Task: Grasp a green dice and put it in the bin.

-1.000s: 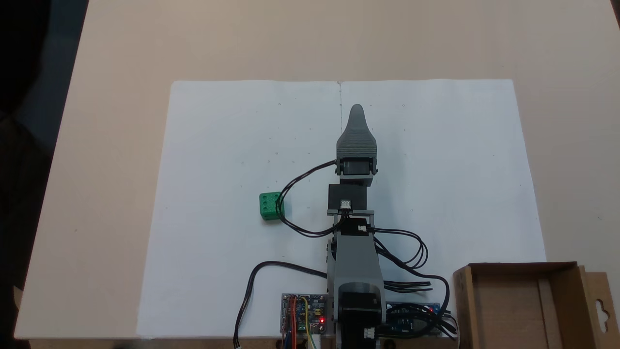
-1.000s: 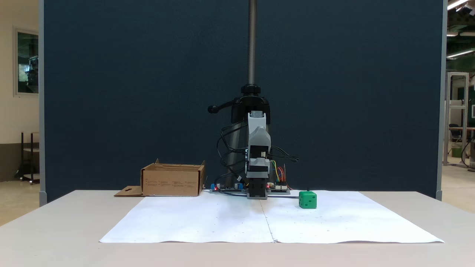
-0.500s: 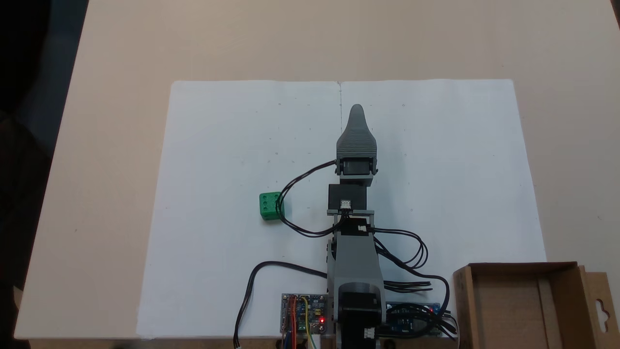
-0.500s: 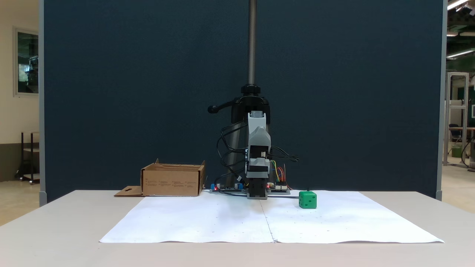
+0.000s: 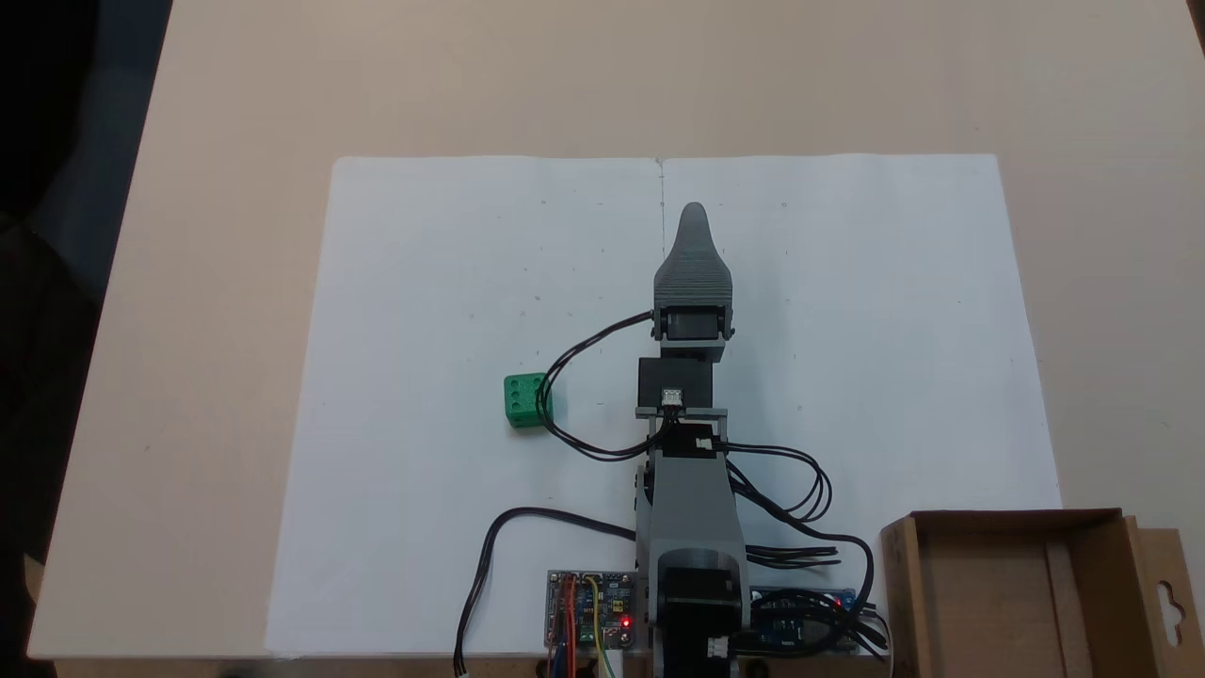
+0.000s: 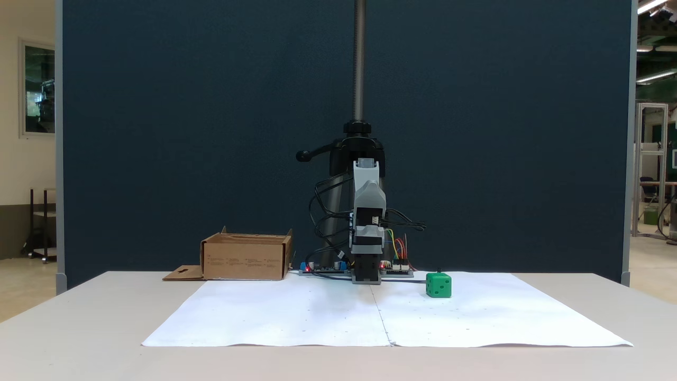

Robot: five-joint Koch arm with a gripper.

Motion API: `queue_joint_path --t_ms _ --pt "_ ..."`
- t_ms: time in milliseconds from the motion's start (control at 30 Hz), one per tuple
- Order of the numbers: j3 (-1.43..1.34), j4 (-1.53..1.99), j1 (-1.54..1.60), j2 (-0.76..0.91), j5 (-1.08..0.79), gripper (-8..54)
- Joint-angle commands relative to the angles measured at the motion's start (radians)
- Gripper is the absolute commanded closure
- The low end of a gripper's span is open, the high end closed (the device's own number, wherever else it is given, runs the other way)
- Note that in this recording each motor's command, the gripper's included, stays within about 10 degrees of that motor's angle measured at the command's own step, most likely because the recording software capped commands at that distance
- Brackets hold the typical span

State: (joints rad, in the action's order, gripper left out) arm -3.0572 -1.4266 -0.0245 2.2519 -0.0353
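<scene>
Fixed view from above: the arm runs up the frame's centre from its base at the bottom edge, and the gripper (image 5: 693, 215) ends in a single tapered tip over the white paper (image 5: 424, 282). Only that one tip shows, so whether the jaws are open or closed cannot be told. The dice (image 5: 525, 401) sits on the paper in the left half of the frame, lower than the tip and well apart from it; a black cable (image 5: 574, 353) loops just past its right edge. The bin (image 5: 899, 584) occupies the lower right corner, empty, on the opposite side of the arm from the dice.

Fixed view from the front: sides are mirrored. The dice (image 6: 438, 284) rests right of centre, the bin (image 6: 246, 257) left of centre. This view adds height: the gripper (image 6: 368, 197) hangs folded well above the table, while the dice lies low. Reaching it likely demands both a sideways swing and a descent.
</scene>
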Motion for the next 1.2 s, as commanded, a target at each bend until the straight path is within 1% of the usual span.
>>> queue_joint_path --t_ms 0,233,400,467,600,867,967,1000,1033,1100,1167 --pt "-0.072 -0.002 -0.015 0.109 -0.075 0.8" --pt "-0.072 0.006 -0.011 0.110 -0.077 1.2" --pt "-0.063 0.003 -0.009 0.112 -0.091 5.2" --pt "-0.025 0.051 -0.009 0.112 -0.103 5.8" --pt "0.081 0.261 -0.009 0.110 -0.103 5.8" --pt "0.383 0.817 0.002 0.110 -0.101 5.8" --pt "0.462 1.020 0.043 0.110 -0.100 5.7" --pt "0.486 1.149 0.063 0.110 -0.100 5.7" --pt "0.529 1.178 0.086 0.112 -0.097 5.7" --pt "0.607 1.346 0.120 0.114 -0.074 5.7" --pt "0.681 1.463 0.144 0.114 -0.009 5.7"
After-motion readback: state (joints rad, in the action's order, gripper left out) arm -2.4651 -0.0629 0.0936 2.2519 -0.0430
